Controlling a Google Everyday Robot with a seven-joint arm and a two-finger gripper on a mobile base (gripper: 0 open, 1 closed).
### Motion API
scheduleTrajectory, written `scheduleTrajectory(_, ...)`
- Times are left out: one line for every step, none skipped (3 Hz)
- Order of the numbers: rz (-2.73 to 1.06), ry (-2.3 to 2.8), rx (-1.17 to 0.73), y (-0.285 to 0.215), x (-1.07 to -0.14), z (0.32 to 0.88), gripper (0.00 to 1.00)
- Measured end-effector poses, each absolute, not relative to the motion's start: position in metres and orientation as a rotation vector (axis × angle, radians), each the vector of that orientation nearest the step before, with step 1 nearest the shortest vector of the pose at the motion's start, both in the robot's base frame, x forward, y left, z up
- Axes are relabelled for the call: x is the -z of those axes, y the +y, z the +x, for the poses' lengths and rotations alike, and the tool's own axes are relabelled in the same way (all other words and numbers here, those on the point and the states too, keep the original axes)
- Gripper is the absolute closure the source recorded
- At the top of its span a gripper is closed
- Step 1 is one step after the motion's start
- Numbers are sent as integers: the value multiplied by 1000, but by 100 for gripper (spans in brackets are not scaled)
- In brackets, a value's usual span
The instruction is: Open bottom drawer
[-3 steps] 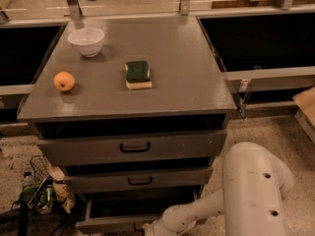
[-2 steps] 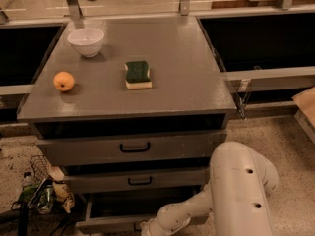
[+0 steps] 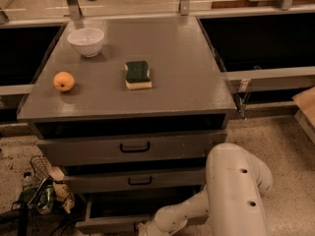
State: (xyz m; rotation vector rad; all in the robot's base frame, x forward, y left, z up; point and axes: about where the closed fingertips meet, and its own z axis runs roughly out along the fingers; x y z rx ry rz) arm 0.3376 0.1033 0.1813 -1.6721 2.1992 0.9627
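At the foot of the cabinet (image 3: 128, 114), you see the bottom drawer (image 3: 106, 224) standing partly pulled out, its dark inside showing. Your gripper (image 3: 145, 228) sits low at the cabinet's base, right at that drawer's front edge; whether it is clenched or released, you cannot tell.

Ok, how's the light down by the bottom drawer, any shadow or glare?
Camera view: dim light; the bottom drawer lies in shadow, inside black; the cabinet top is evenly lit; the gripper, at that drawer's front, runs off the lower edge.
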Motion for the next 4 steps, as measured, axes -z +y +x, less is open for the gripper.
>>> scheduleTrajectory(-1684, 2185, -975, 108, -179, 335, 0)
scheduleTrajectory(-1688, 2153, -1012, 115, -180, 332, 0)
scheduleTrajectory(-1697, 2145, -1044, 115, -179, 328, 0)
scheduleTrajectory(-1726, 2137, -1109, 105, -181, 314, 0)
